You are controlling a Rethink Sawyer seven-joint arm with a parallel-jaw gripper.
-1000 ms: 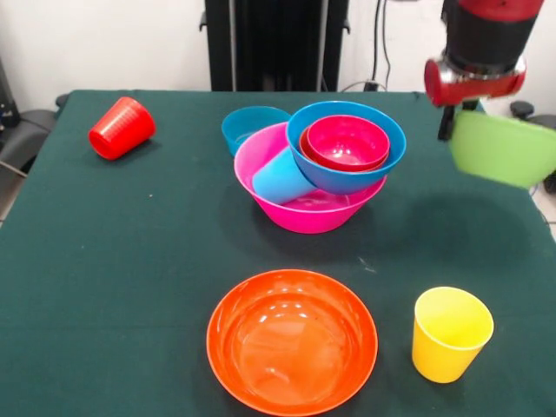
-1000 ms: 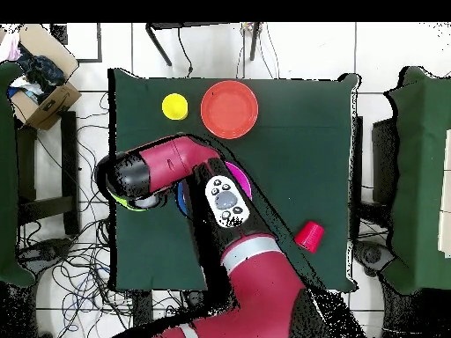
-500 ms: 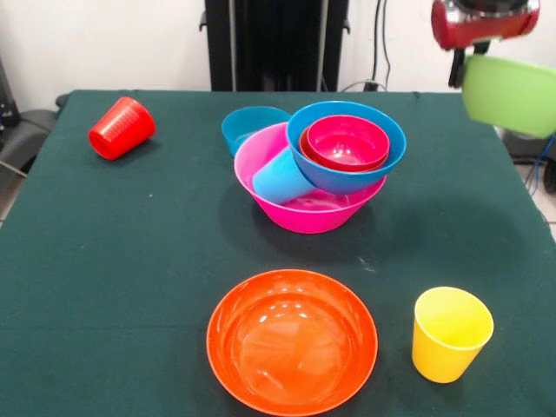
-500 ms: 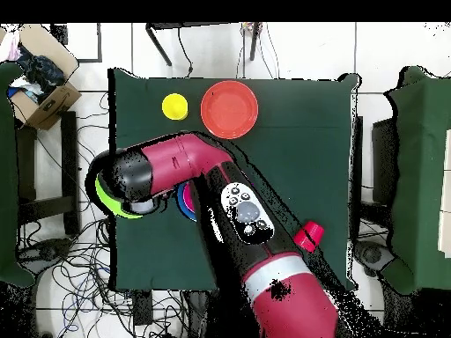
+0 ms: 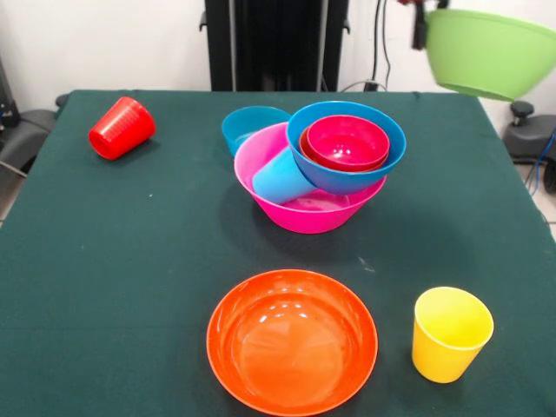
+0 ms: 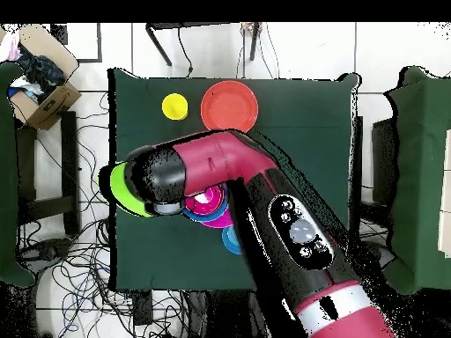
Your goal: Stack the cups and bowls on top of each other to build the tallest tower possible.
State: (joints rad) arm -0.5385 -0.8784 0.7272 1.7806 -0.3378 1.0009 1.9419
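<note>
My gripper (image 5: 420, 26) shows only at the top edge of the front view, shut on the rim of the large green bowl (image 5: 486, 52), held high above the table's far right corner; the bowl also shows in the overhead view (image 6: 121, 189). The tower stands mid-table: the large pink bowl (image 5: 300, 213) holds a light blue cup (image 5: 282, 176) on its side and a tilted large blue bowl (image 5: 352, 178), which holds a small orange bowl (image 5: 306, 149) and a small red bowl (image 5: 346, 141). A small blue bowl (image 5: 248, 126) stands behind. The large orange bowl (image 5: 292, 340), yellow cup (image 5: 450, 334) and tipped red cup (image 5: 122, 128) stand apart.
The green table (image 5: 104, 261) ends close to the right of the yellow cup. The black pedestal (image 5: 276, 43) stands behind the tower. In the overhead view my arm (image 6: 220, 172) covers most of the tower. A cardboard box (image 6: 40, 75) and chairs stand off the table.
My gripper has lifted the green bowl higher and carried it left in the front view, toward the tower. The arm now reaches over the tower in the overhead view.
</note>
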